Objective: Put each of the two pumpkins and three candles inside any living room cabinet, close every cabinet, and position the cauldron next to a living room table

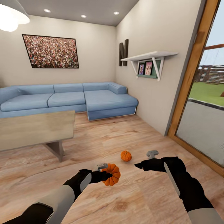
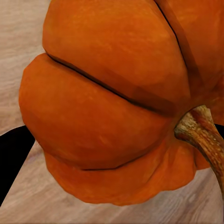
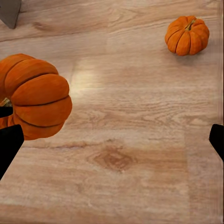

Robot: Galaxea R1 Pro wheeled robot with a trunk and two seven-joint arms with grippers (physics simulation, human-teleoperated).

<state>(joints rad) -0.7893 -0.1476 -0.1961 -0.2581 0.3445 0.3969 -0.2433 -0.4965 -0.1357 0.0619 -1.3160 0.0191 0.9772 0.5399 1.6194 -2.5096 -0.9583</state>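
Observation:
My left gripper [image 1: 105, 175] is shut on one orange ribbed pumpkin [image 1: 112, 174], held low over the wood-plank floor. The left wrist view looks closely at this pumpkin [image 2: 107, 107] and its brown stem, with a dark fingertip [image 2: 14, 158] beside it. The second pumpkin [image 1: 126, 156] sits on the floor a little beyond, between both grippers; the right wrist view has it [image 3: 187, 35] farther off and the held pumpkin [image 3: 37, 100] nearer. My right gripper [image 1: 139, 165] hovers open, empty, to the right of the held pumpkin. The table [image 1: 37, 127] stands at the left.
A blue corner sofa [image 1: 93, 99] lines the back wall under a framed picture. A white wall shelf [image 1: 149, 56] hangs on the right wall, and a wood-framed glass door [image 1: 202, 102] is at the far right. Bare floor lies around the pumpkins.

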